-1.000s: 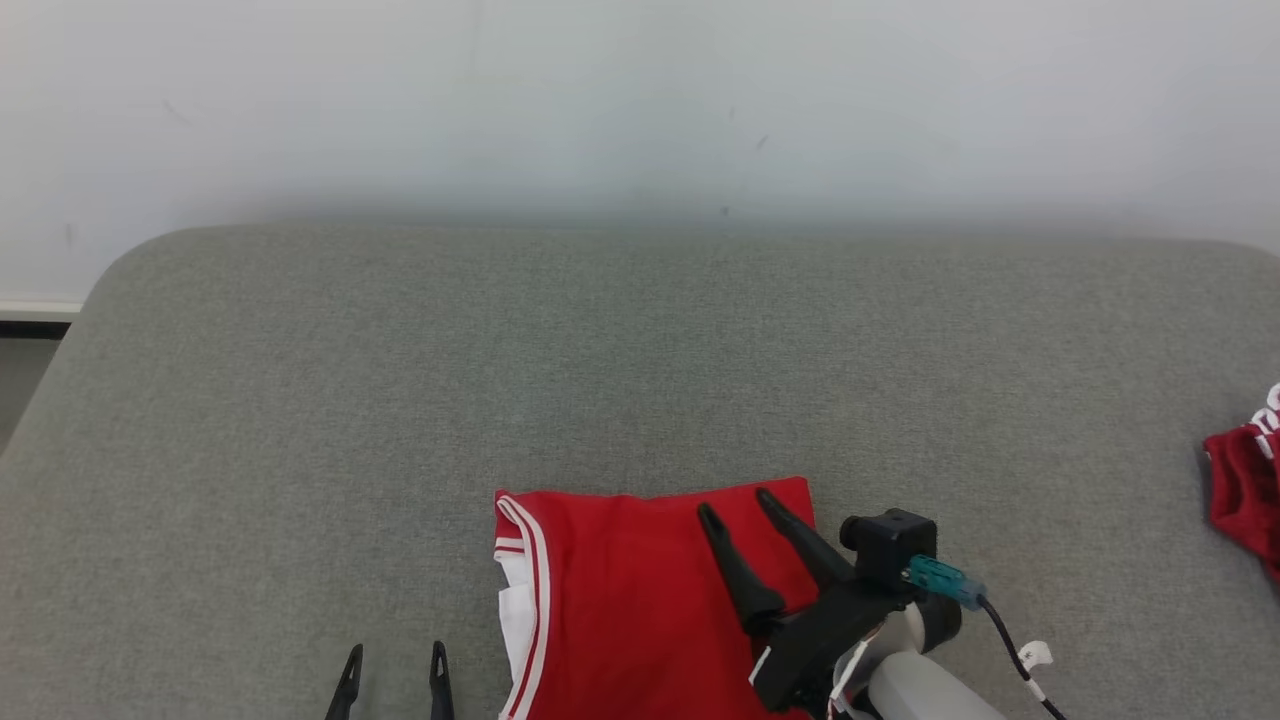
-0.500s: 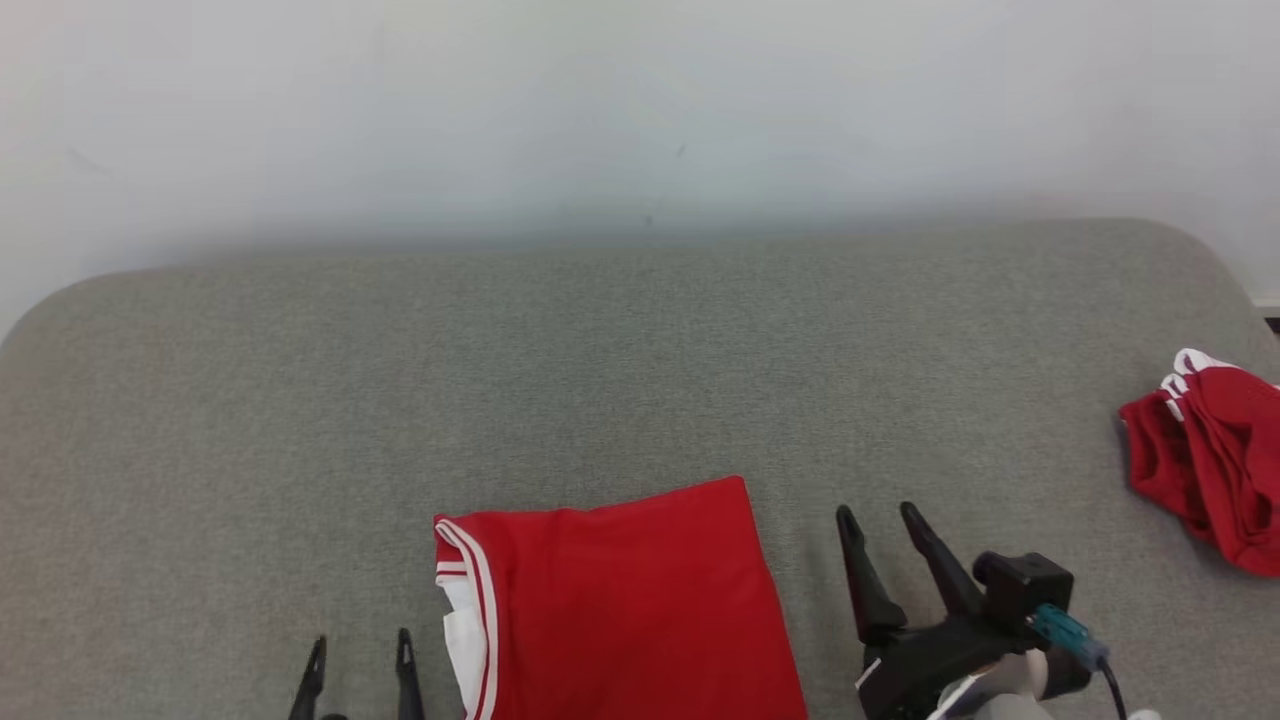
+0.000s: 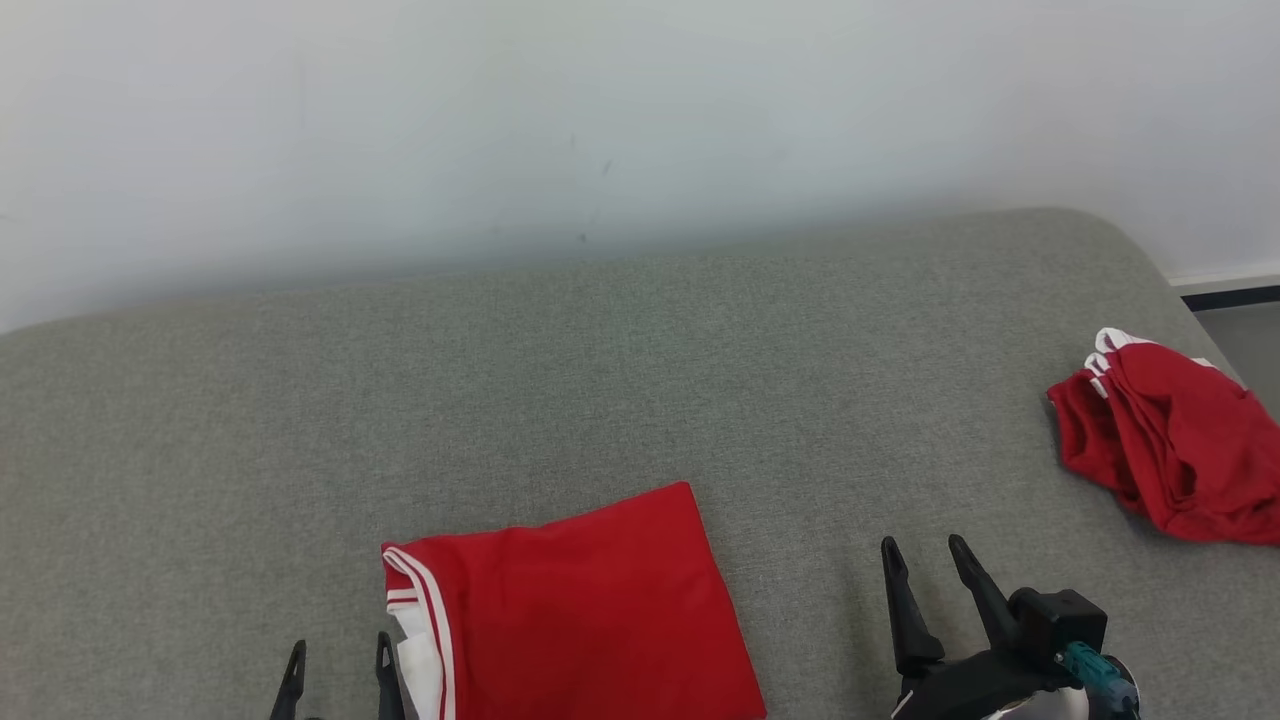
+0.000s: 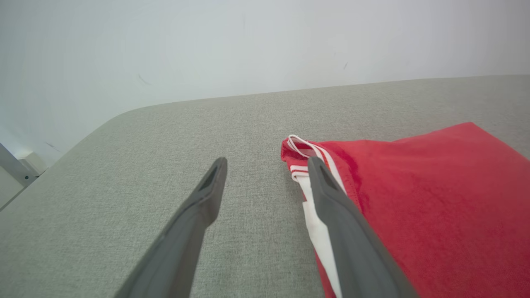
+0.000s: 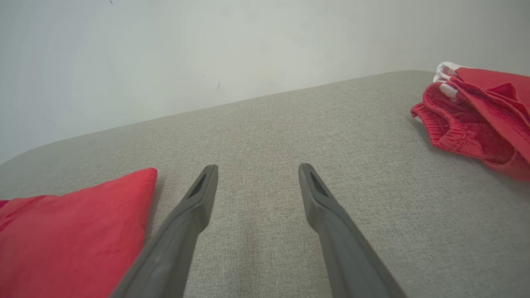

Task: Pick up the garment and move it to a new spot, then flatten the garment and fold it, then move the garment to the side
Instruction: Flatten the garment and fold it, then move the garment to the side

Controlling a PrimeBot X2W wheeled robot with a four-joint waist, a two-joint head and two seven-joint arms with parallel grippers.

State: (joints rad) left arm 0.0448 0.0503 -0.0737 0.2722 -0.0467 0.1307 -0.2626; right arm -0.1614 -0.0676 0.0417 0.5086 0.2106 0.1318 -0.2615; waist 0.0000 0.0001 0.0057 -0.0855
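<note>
A folded red garment (image 3: 570,610) with white trim lies flat near the front of the grey cushioned surface; it also shows in the left wrist view (image 4: 434,207) and the right wrist view (image 5: 70,231). A second red garment (image 3: 1170,450) lies crumpled at the far right (image 5: 476,120). My left gripper (image 3: 339,648) is open just left of the folded garment's white-trimmed edge, its right finger (image 4: 331,198) over that edge. My right gripper (image 3: 923,545) is open above bare cushion (image 5: 257,169), between the two garments, holding nothing.
The grey cushioned surface (image 3: 640,380) runs back to a white wall (image 3: 640,120). Its rounded right corner (image 3: 1110,225) ends just beyond the crumpled garment, with floor (image 3: 1245,335) past it.
The head camera has turned right, shifting everything left in the picture. My right gripper has moved off the folded garment to bare cushion on its right. Both grippers stay open.
</note>
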